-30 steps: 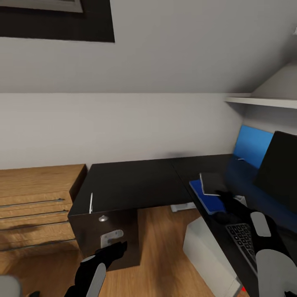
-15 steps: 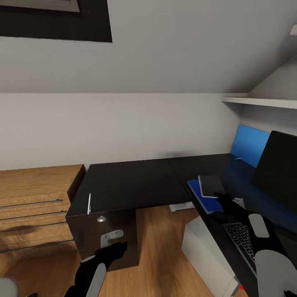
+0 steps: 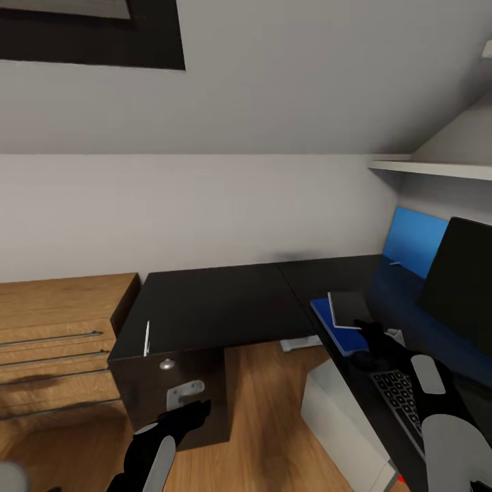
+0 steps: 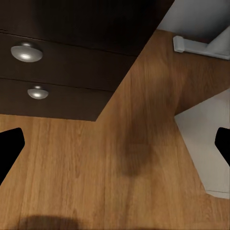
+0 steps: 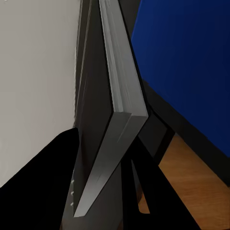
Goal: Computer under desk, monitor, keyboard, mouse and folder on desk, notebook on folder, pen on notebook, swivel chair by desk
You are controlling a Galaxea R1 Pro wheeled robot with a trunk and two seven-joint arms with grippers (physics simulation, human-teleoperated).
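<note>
The black desk (image 3: 219, 307) fills the corner. On its right wing the blue folder (image 3: 330, 328) lies flat with the dark grey notebook (image 3: 348, 306) held just above it. My right gripper (image 3: 372, 333) is at the notebook's near edge; in the right wrist view the notebook (image 5: 120, 86) runs between the fingers, shut on it. The white pen (image 3: 147, 337) lies at the desk's left edge. The monitor (image 3: 465, 287) stands at the right, the keyboard (image 3: 400, 400) in front of it. The grey computer (image 3: 335, 410) sits under the desk. My left gripper (image 3: 197, 410) hangs open, low before the drawers. The swivel chair is just in view at the bottom left.
The black drawer unit (image 3: 178, 389) with round knobs (image 4: 26, 51) holds up the desk's left end. A light wooden dresser (image 3: 61, 335) stands left of it. A blue wall panel (image 3: 413, 239) and a white shelf (image 3: 437, 167) are behind the monitor. Wooden floor (image 4: 124, 158) lies below.
The whole picture has slid a little to the left, so the camera has moved. Neither arm has visibly moved, and the notebook is still held just above the folder.
</note>
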